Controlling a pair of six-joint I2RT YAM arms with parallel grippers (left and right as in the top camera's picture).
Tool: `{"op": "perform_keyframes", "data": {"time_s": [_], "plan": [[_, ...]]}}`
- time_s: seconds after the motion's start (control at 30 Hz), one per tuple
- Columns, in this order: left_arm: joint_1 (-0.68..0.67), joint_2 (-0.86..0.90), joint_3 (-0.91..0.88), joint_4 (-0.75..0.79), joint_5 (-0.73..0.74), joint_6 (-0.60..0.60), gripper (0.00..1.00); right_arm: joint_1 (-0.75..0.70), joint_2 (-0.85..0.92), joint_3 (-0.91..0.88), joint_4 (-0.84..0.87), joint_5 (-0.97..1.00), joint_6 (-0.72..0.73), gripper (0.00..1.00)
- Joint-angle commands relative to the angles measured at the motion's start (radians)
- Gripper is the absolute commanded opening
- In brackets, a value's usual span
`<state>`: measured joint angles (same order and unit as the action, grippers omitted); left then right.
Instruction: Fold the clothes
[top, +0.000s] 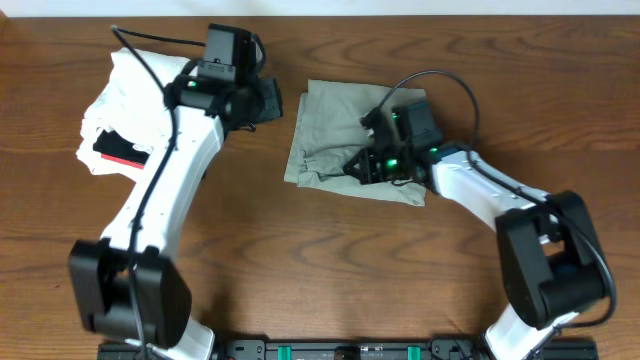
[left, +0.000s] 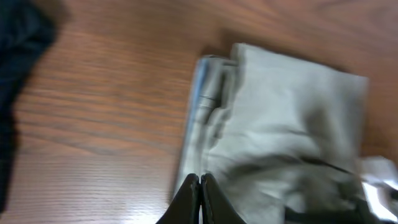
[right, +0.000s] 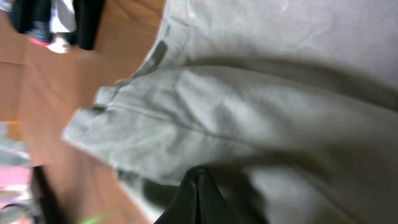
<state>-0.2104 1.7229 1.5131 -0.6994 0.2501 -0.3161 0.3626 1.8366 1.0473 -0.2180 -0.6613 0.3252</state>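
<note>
Overhead, clothes: khaki, folded into a rough rectangle, lying flat on the counter right of the middle.
Overhead, left tool: fingers together and holding nothing, just left of the clothes with a strip of bare wood between them.
Overhead, right tool: fingers together, over the lower middle of the clothes and pointing left.
Overhead, white garments: heaped at the far left, partly under the left arm.
Overhead, black garment: lies between the white garments with its red stripe showing.
Left wrist, left tool: fingers pressed together into one dark wedge at the bottom edge, nothing between them.
Left wrist, clothes: ahead and to the right, blurred, the folded edge with its seam facing the tool.
Left wrist, counter: bare brown wood fills the left half.
Right wrist, right tool: fingers together, tips low against the cloth; I cannot tell whether any cloth is nipped between them.
Right wrist, clothes: fill most of the view, with soft folds and a stitched seam running across just above the tips.
</note>
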Motion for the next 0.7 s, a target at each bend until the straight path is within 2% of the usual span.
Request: {"op": "perform_keyframes", "data": {"time_s": [0.0, 0.07, 0.33, 0.57, 0.67], "plan": [[-0.007, -0.052, 0.002, -0.008, 0.214, 0.008, 0.06, -0.084, -0.094, 0.022, -0.053, -0.076, -0.016, 0.01], [-0.024, -0.044, -0.003, -0.018, 0.267, 0.005, 0.06, -0.133, -0.121, 0.022, -0.116, -0.069, -0.043, 0.01], [-0.133, 0.059, -0.019, -0.003, 0.266, 0.005, 0.06, -0.284, -0.132, 0.017, -0.301, -0.016, -0.193, 0.01], [-0.168, 0.189, -0.019, 0.012, 0.254, 0.007, 0.06, -0.294, -0.132, -0.018, -0.338, 0.114, -0.226, 0.01], [-0.166, 0.227, -0.019, 0.008, 0.252, 0.009, 0.06, -0.296, -0.13, -0.055, -0.266, 0.187, -0.237, 0.01]]}}
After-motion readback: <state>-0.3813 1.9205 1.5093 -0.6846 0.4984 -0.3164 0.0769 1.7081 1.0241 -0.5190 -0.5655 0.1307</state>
